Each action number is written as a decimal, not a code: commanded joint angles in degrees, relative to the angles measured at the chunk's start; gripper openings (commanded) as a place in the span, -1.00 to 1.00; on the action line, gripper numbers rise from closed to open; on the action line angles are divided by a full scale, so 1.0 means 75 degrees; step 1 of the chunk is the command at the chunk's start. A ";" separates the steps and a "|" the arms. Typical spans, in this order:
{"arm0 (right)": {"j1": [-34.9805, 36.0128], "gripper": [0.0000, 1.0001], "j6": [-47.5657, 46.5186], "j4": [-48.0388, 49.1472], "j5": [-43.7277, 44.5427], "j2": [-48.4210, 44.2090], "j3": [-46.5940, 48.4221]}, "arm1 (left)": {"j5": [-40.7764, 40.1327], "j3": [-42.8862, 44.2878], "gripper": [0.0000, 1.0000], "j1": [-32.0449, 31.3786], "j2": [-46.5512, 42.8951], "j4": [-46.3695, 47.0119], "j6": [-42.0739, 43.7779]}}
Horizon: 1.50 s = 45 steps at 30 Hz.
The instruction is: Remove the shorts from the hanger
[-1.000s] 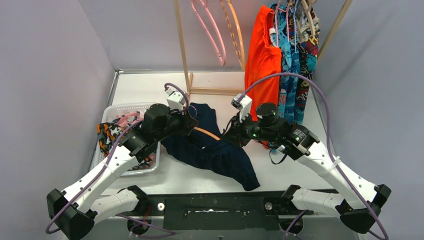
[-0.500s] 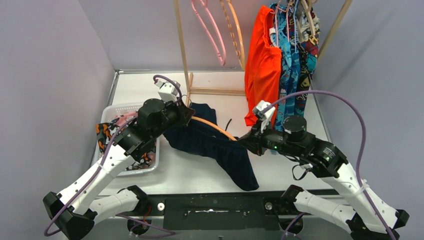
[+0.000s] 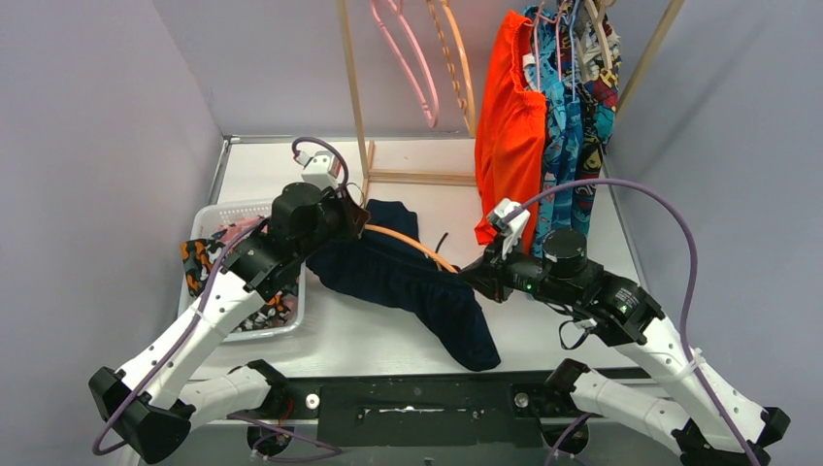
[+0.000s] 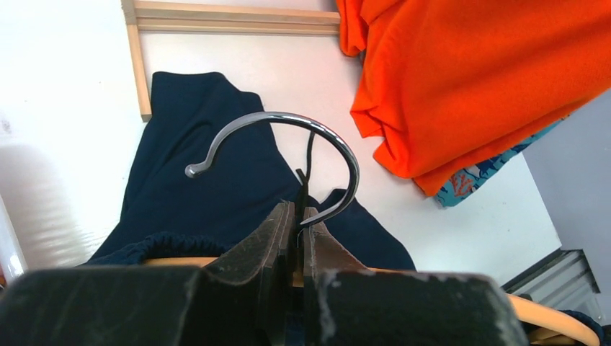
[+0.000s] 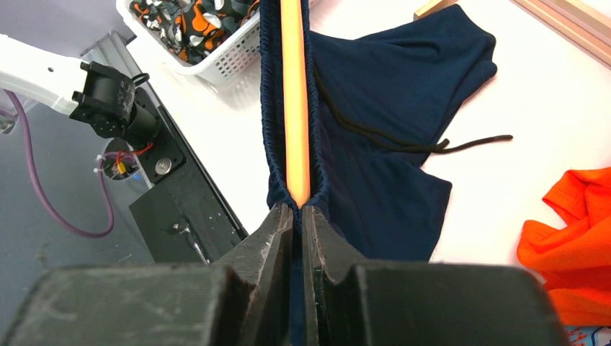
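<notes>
The plain navy shorts [image 3: 408, 286] hang on an orange-tan hanger [image 3: 412, 245] held low over the table between my two arms. My left gripper [image 3: 357, 221] is shut on the hanger at the base of its metal hook [image 4: 288, 140]. My right gripper [image 3: 468, 279] is shut on the navy waistband [image 5: 295, 205] at the hanger's other end [image 5: 295, 108]. The navy shorts also show in the left wrist view [image 4: 209, 166]. Orange-red shorts [image 3: 510, 121] and teal-blue patterned shorts [image 3: 563, 126] hang on the rack.
A white basket [image 3: 223, 216] at the left holds black orange-white print shorts [image 3: 209, 262] and pink ones. The wooden rack [image 3: 354, 87] stands at the back with empty pink [image 3: 408, 58] and tan hangers. The rack's base bar [image 4: 238, 16] lies on the table.
The left gripper lifted the hook end slightly up and back. The right gripper pulled right with the waistband a second ago, then shifted slightly left. The shorts are stretched longer along the hanger.
</notes>
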 commanded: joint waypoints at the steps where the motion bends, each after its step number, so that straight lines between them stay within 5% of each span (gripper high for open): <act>1: -0.0163 -1.00 0.0153 -0.0646 -0.0056 -0.0276 -0.0130 | -0.0772 0.0258 -1.00 0.0584 -0.0322 0.0854 -0.0779; 12: -0.0998 -1.00 0.0241 -0.0659 -0.0596 -0.0529 -0.0562 | 0.0108 -0.0042 -1.00 0.0780 -0.0270 0.1436 -0.1028; 22: -0.1123 -1.00 -0.0041 -0.0658 -0.1620 -0.0699 -0.0808 | 0.0114 -0.0247 -1.00 0.1048 -0.0303 0.1718 -0.1618; 45: -0.1155 -1.00 0.0274 -0.1336 -0.1915 -0.1550 -0.0592 | 0.0458 -0.0455 -1.00 0.1324 -0.0066 0.2081 -0.1898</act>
